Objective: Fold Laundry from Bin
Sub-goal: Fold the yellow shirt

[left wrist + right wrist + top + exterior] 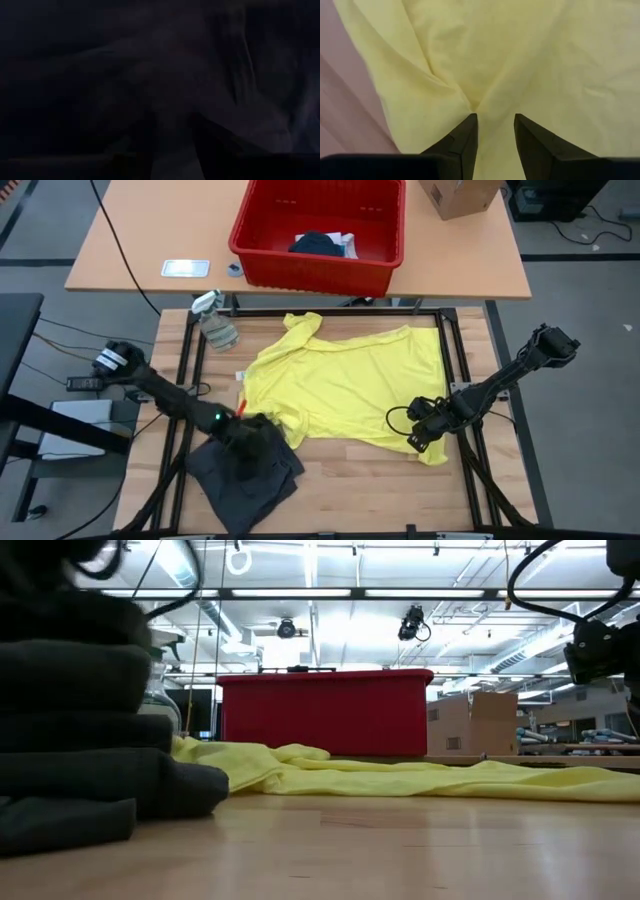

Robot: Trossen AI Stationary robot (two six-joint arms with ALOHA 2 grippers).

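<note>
Yellow shirt (345, 385) spread flat mid-table; right gripper (495, 122) down on its near right corner, fingers (465, 137) parted, cloth bunched at the tips. Left gripper (250, 435) on the folded grey garment (245, 475) at front left; fingers possibly buried in cloth, state unclear. Bin (320, 265) behind, dark and white laundry (325, 244) inside.

Low view across the wooden table (400, 850). Folded dark grey garment (80, 740), stacked in layers, fills the 9 o'clock side, nearest the camera. Yellow garment (400, 778) lies flat and rumpled across the middle distance, from beside the grey stack toward 3 o'clock. Red bin (325, 712) stands behind it at centre. Cardboard box (472, 723) sits just beside the bin toward 3 o'clock. A dark arm (600, 645) hangs at 2 o'clock.
</note>
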